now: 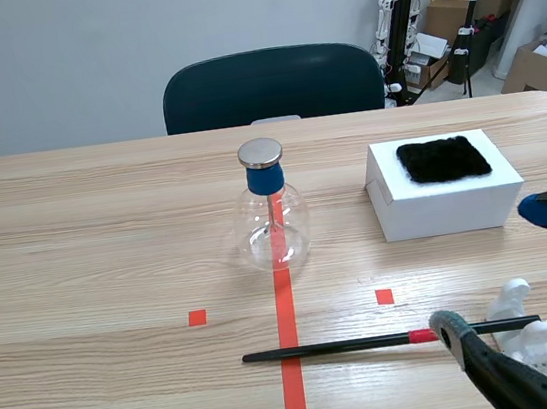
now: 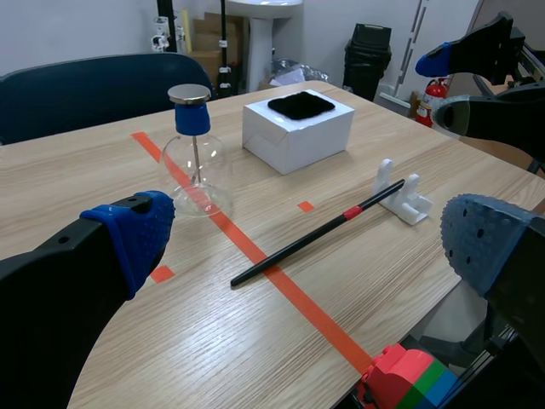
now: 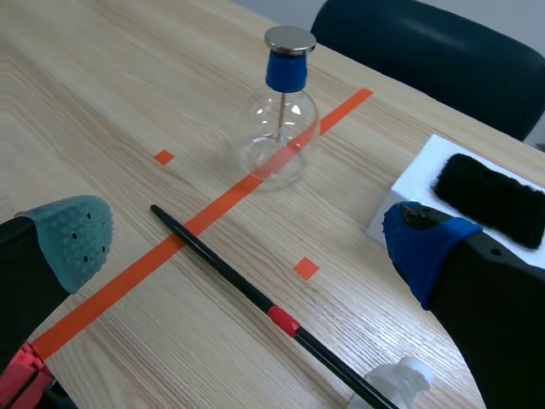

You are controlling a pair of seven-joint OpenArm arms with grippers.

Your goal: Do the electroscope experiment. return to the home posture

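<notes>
Found electroscope (image 1: 270, 210) upright on the long tape line, mid-table: clear flask, blue stopper, metal disc on top. Found black rod (image 1: 352, 344) lying flat across the same line, nearer the robot, red band toward the right end, that end resting on white stand (image 1: 525, 331). Spotted white box (image 1: 445, 204) right of the flask and apart from it, black fur pad (image 1: 443, 159) on the lid. Logged right gripper (image 1: 504, 270) well above the table's right side, fingers spread wide, gripping nothing; one grey-green pad well above the rod, not touching it. Logged left gripper (image 2: 311, 239) by the table's near edge, blue pads wide apart, nothing between them, well apart from the flask and the rod. Noted dark chair (image 1: 271, 84) beyond the far edge.
</notes>
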